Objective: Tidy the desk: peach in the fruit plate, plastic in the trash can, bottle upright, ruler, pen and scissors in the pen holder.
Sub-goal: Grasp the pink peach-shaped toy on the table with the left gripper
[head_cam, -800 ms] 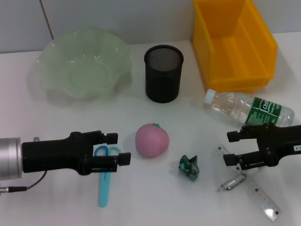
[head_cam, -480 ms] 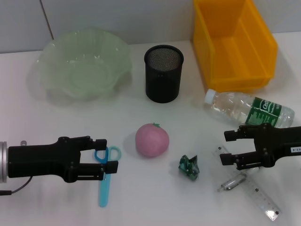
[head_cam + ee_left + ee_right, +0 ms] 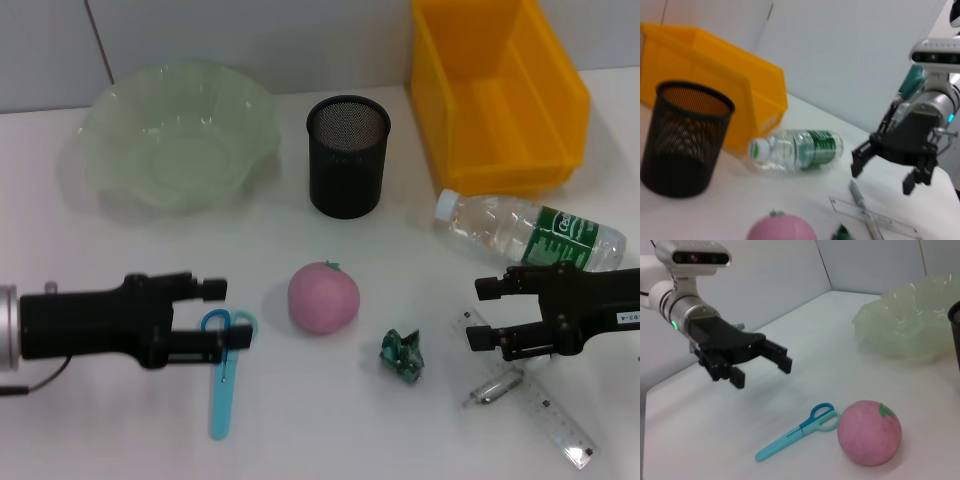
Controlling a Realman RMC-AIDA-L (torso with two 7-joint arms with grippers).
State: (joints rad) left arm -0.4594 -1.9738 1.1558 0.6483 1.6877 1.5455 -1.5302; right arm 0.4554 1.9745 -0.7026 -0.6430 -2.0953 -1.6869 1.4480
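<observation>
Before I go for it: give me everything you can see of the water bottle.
The water bottle is clear plastic with a white cap and a green label. It lies on its side on the white table, cap pointing toward the pen holder, just in front of the yellow bin. It looks empty or nearly so. Nothing grips it; the right gripper, open, hovers just in front of it, over the ruler.

Pink round peach (image 3: 323,297) with a green stem tip; pale green wavy glass fruit plate (image 3: 178,135); black mesh pen holder (image 3: 347,156); yellow plastic bin (image 3: 495,90); clear bottle (image 3: 530,232) — green label, white cap; blue-handled scissors (image 3: 223,373).
</observation>
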